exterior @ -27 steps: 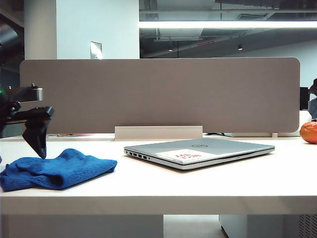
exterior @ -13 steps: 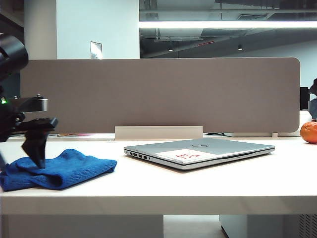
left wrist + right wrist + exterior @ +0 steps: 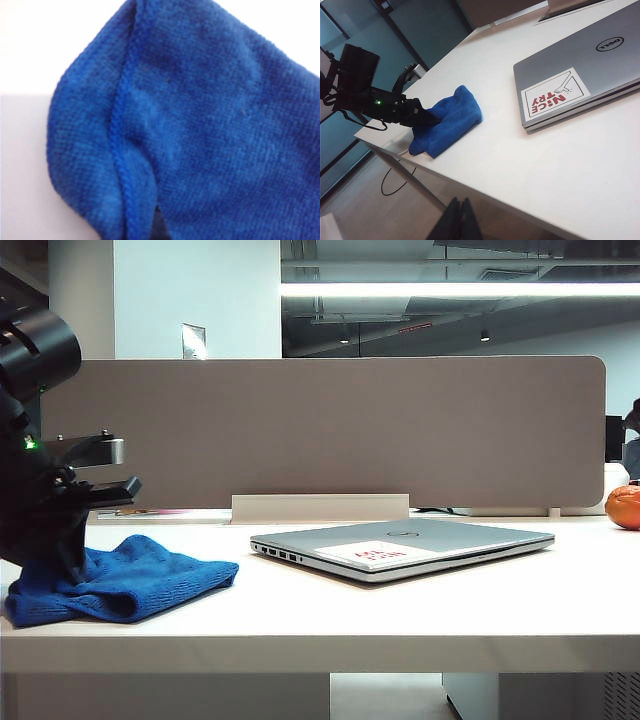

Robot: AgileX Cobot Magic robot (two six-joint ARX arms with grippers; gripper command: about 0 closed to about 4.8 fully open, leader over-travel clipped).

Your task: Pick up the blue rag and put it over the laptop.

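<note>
From the exterior view the left gripper point(image 3: 62, 565) is down at the left end of the white table point(image 3: 420, 610), buried in the near-left part of the blue rag point(image 3: 130, 580); its fingertips are hidden in the cloth there, but the jaws look pinched together on the rag. The right wrist view gives a better angle; it shows the left gripper point(image 3: 431, 119) coming in low from the side with the rag point(image 3: 451, 125) bunched up around its tip. The left wrist view is basically nothing but blue terry point(image 3: 200, 130) and a stitched hem, no fingers visible. The laptop point(image 3: 405, 547) sits shut, well apart from the rag; only the right wrist view shows its sticker point(image 3: 555, 97) clearly. The right gripper point(image 3: 460, 220) hangs off the table's edge, fingers pressed together, holding nothing.
</note>
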